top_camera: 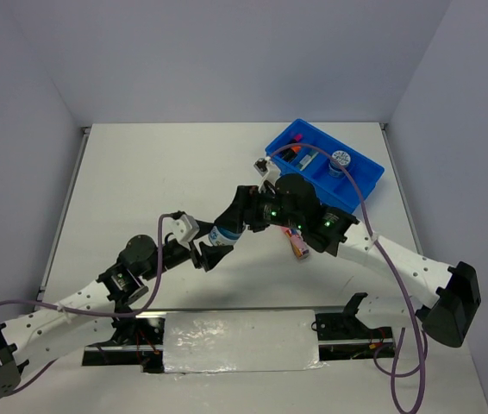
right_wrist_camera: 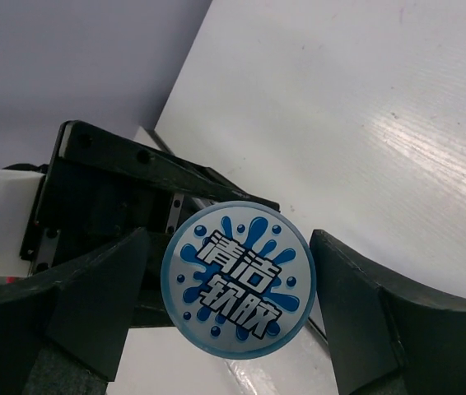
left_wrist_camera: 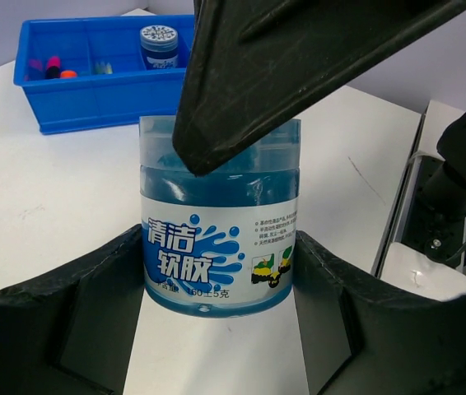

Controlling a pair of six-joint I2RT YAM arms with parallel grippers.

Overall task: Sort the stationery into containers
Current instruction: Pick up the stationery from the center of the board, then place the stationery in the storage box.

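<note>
**Two grippers meet at one blue gel tub**

The left gripper (top_camera: 213, 250) is squeezed tight on the blue gel tub (left_wrist_camera: 221, 234). One finger presses on each side, low down, so the tub cannot drop. It seems to be lifted off the white table (top_camera: 158, 172).

The right gripper (right_wrist_camera: 230, 247) sits right over the top of the tub, at the lid (right_wrist_camera: 239, 280). Its two fingers stand wide, one on each side of the lid. A thin gap shows on one side, so I think it is not squeezing yet.

This looks like a hand-over. The left arm holds the tub up so that the right arm, which is closer to the tray, can take it.

Just beside the right gripper, a small pink-gold cylinder (top_camera: 300, 245) lies on the table and is not sorted yet.

Farther off, past the right gripper, is the blue tray (left_wrist_camera: 93, 103). Another gel tub (left_wrist_camera: 159, 45) stands in one part of it. Some highlighters (left_wrist_camera: 52, 67) lie in a different part. The held tub probably belongs next to its twin
</note>
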